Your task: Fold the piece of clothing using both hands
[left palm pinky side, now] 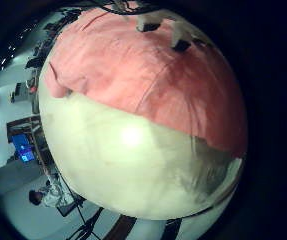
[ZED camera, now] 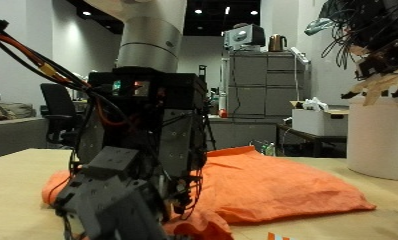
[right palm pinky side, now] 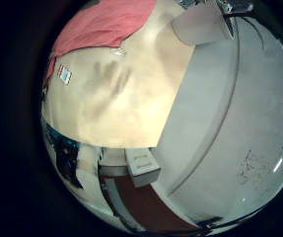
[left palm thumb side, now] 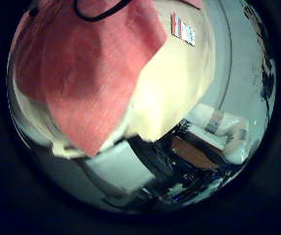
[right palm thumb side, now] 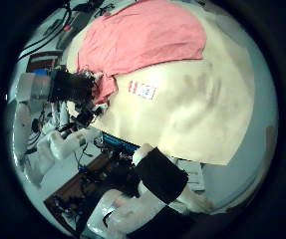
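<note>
Presently, one orange-red garment (ZED camera: 272, 185) lies rumpled and unfolded on the tan table (ZED camera: 19, 165), with a small printed tag (right palm thumb side: 143, 90) on the bare tabletop just beside its edge. Left hand (ZED camera: 113, 205): low at the near edge of the garment, fingers bent downward over the cloth; whether they grip it cannot be told, though the right thumb side palm view also places this hand at the garment's border. Right hand (ZED camera: 372, 60): raised well above the table, apart from the garment, fingers hanging loose and holding nothing.
</note>
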Tool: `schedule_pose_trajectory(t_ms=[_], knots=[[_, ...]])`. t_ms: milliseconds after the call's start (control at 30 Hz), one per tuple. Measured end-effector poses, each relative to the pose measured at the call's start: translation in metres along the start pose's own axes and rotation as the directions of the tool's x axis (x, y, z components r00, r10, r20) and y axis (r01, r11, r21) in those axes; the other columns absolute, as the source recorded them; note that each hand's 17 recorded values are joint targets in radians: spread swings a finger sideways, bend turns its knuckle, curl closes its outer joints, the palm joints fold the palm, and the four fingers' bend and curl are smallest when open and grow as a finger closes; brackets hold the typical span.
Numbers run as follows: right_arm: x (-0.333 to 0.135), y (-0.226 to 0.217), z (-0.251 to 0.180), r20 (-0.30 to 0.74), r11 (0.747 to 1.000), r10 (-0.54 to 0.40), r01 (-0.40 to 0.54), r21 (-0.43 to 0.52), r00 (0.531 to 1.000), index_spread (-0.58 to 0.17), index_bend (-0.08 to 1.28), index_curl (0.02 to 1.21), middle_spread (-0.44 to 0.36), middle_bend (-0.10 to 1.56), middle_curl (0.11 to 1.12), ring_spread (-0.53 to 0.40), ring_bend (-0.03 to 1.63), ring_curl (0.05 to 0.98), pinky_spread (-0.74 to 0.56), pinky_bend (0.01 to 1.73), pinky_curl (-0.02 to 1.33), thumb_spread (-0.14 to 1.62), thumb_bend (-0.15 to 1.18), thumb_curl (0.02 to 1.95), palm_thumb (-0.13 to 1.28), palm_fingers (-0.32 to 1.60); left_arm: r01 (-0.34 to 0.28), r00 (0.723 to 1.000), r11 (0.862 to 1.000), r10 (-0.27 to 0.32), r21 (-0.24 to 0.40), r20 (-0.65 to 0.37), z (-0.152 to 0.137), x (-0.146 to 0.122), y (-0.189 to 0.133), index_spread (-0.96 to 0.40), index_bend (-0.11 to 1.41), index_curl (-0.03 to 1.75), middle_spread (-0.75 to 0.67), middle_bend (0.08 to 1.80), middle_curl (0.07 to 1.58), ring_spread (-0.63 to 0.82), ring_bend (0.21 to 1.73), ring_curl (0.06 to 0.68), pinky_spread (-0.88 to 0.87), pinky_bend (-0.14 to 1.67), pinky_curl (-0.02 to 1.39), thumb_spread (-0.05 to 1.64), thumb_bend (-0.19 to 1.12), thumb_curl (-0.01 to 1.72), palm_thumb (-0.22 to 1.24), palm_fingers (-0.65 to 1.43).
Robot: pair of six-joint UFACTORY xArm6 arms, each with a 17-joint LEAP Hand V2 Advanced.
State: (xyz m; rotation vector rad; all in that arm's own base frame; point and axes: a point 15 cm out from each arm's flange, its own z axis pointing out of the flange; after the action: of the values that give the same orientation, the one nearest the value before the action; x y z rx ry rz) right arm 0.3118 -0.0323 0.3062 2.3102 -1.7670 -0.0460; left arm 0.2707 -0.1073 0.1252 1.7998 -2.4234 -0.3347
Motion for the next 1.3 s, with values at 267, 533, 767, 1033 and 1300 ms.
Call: schedule_pose_trajectory(t_ms=[267,533,767,1033,1300], knots=[[-0.018,-0.004,-0.012,-0.019,0.997,-0.074,0.075,0.015,0.997,-0.203,0.32,0.23,0.315,0.68,0.47,0.091,0.39,0.401,0.1,0.52,0.39,1.36,-0.01,0.23,0.4,-0.01,-0.005,1.0,0.997,0.006,-0.071,0.012,-0.01,-0.007,0.016,-0.3,0.27,0.38,-0.39,0.82,0.6,-0.45,0.76,0.349,-0.53,0.73,0.44,1.06,0.14,0.5,0.74,1.15],[-0.032,-0.004,0.01,-0.009,0.984,-0.176,0.176,-0.03,0.984,-0.188,0.21,0.25,0.237,0.45,0.37,0.206,0.47,0.295,0.02,0.47,0.33,1.34,-0.01,0.24,0.4,0.19,0.028,0.998,0.999,-0.026,-0.034,0.064,-0.028,-0.042,0.022,-0.48,0.44,0.51,-0.5,0.91,0.61,-0.56,0.84,0.389,-0.68,0.89,0.51,1.09,0.16,0.63,0.78,1.2],[-0.034,-0.021,0.054,0.001,0.973,-0.212,0.211,-0.093,0.977,-0.194,0.18,0.28,0.124,0.38,0.36,0.137,0.49,0.303,0.03,0.4,0.3,1.3,-0.02,0.26,0.39,0.19,0.026,0.998,0.999,-0.024,-0.027,0.064,-0.05,-0.059,0.032,-0.54,0.47,0.58,-0.52,0.96,0.62,-0.57,0.88,0.415,-0.71,0.92,0.52,1.08,0.13,0.72,0.76,1.16],[-0.037,-0.066,0.085,-0.017,0.971,-0.236,0.236,-0.027,0.972,-0.208,0.16,0.28,0.067,0.31,0.34,0.073,0.51,0.298,0.02,0.42,0.3,1.21,-0.01,0.27,0.39,0.19,0.021,0.998,0.999,-0.019,-0.04,0.064,-0.054,-0.064,0.039,-0.58,0.46,0.65,-0.52,0.99,0.61,-0.57,0.9,0.428,-0.71,0.94,0.53,1.07,0.12,0.83,0.74,1.14],[-0.061,-0.067,0.151,0.015,0.953,-0.285,0.284,-0.108,0.959,-0.208,0.18,0.29,0.032,0.3,0.35,0.03,0.51,0.29,0.01,0.4,0.29,1.12,-0.02,0.3,0.47,0.23,0.015,0.998,0.999,-0.012,-0.043,0.063,-0.054,-0.066,0.039,-0.59,0.44,0.7,-0.52,1.0,0.6,-0.57,0.89,0.43,-0.72,0.95,0.53,1.07,0.1,0.92,0.72,1.14]])
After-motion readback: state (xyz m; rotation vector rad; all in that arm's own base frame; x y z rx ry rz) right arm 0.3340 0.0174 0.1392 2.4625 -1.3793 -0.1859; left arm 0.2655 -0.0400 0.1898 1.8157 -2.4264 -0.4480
